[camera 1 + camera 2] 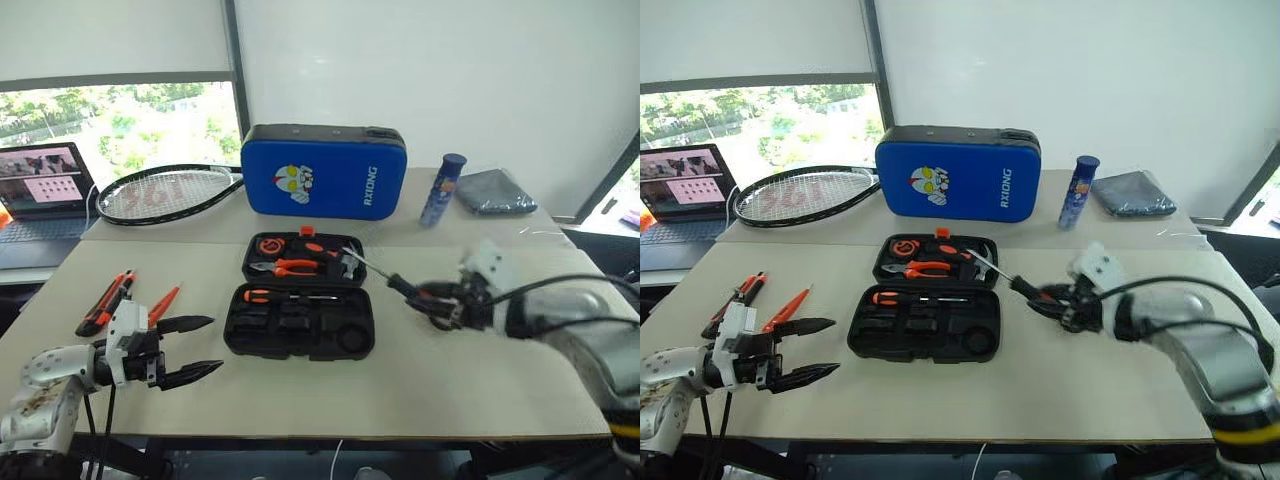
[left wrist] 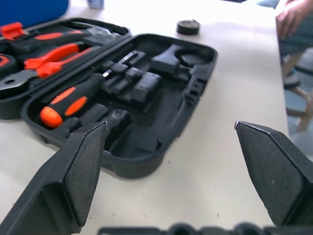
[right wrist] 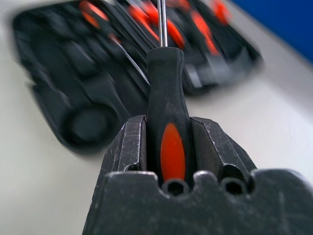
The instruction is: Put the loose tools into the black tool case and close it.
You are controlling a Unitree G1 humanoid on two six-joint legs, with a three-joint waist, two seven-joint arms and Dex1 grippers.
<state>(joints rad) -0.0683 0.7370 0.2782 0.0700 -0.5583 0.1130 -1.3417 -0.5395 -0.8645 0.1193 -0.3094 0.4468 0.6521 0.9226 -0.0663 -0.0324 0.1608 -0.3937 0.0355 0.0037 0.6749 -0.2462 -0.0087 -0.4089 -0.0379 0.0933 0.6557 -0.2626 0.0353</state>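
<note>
Operator, your left gripper hangs at the near left of the table with jaws spread wide and nothing between them. Your right gripper is clamped on the handle of a screwdriver, its shaft pointing toward the black tool case. The case lies open at the table's centre, one screwdriver seated in the near half. The utility knife and the slim orange tester screwdriver lie loose left of the case. A blue padded case stands behind.
</note>
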